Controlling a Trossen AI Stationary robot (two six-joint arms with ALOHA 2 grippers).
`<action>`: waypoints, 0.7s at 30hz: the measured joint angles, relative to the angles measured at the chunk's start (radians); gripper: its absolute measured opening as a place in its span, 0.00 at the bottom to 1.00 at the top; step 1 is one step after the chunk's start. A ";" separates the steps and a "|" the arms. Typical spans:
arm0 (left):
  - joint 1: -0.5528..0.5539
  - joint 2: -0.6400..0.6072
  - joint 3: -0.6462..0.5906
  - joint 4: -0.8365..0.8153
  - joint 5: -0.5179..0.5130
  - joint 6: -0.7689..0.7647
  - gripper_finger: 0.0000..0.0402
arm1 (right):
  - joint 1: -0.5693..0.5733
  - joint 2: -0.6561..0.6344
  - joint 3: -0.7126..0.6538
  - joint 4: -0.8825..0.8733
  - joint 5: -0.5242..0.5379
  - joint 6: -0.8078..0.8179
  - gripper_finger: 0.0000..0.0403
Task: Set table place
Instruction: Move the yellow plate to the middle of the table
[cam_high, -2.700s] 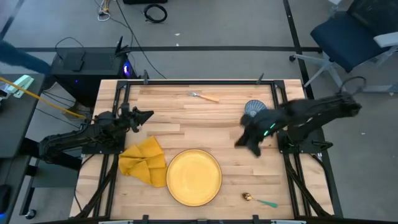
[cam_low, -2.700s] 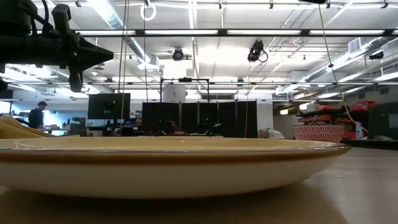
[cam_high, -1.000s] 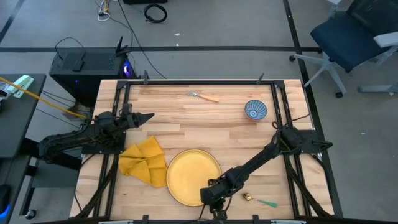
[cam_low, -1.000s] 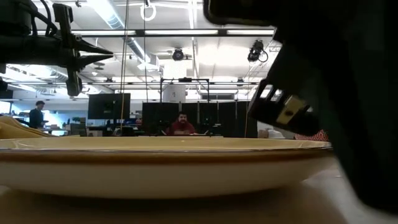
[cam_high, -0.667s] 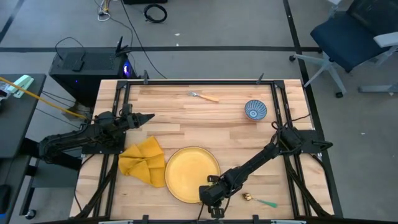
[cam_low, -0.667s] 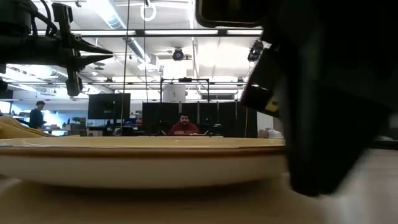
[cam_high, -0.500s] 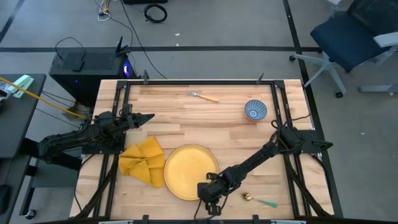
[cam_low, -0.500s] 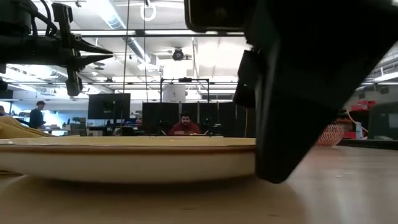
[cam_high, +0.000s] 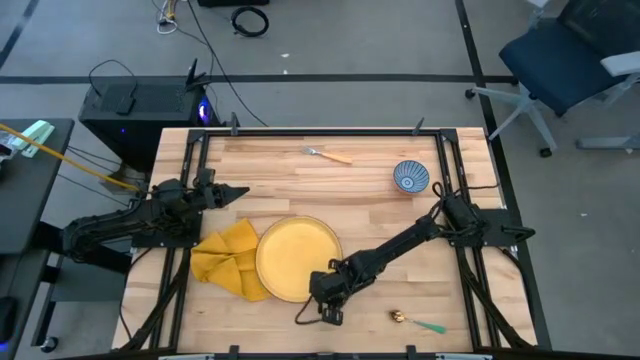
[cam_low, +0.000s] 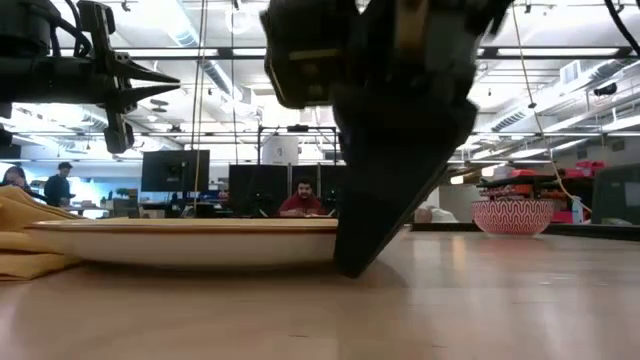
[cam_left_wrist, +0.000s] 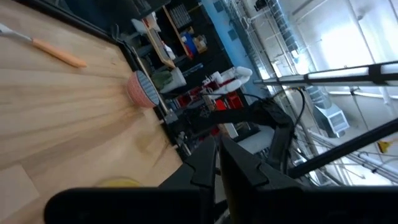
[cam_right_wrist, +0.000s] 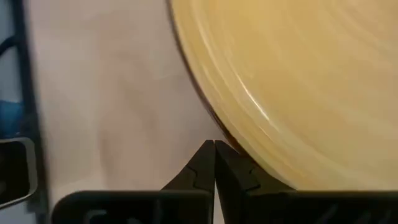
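High view: the right gripper (cam_high: 322, 293) sits low on the table (cam_high: 370, 205), its fingers pressed together with their tips against the near right rim of the yellow plate (cam_high: 290, 255). The plate lies left of the table's centre on the near half, its left edge overlapping the yellow napkin (cam_high: 225, 255) beside it. The right wrist view shows the closed fingertips (cam_right_wrist: 214, 149) touching the plate's (cam_right_wrist: 298, 81) edge where it meets the wood, gripping nothing. The left gripper (cam_high: 235, 192) hangs above the table's left side, just beyond the napkin, fingers slightly parted and empty. The orange-handled fork (cam_high: 330, 154) lies near the far edge, the blue-patterned bowl (cam_high: 410, 177) at far right, and the green-handled spoon (cam_high: 418, 322) near the front right edge, well apart from the plate. In the low view, people (cam_low: 303, 200) appear in the room behind.
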 joint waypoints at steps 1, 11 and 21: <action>0.000 0.000 0.000 0.000 0.011 0.000 0.08 | -0.008 0.000 0.000 -0.012 0.003 -0.001 0.03; 0.000 0.000 0.000 0.000 0.125 -0.026 0.05 | -0.078 -0.002 0.000 -0.050 -0.010 -0.027 0.04; 0.000 0.000 0.000 -0.004 0.152 -0.026 0.07 | -0.142 -0.002 0.000 -0.052 -0.009 -0.035 0.03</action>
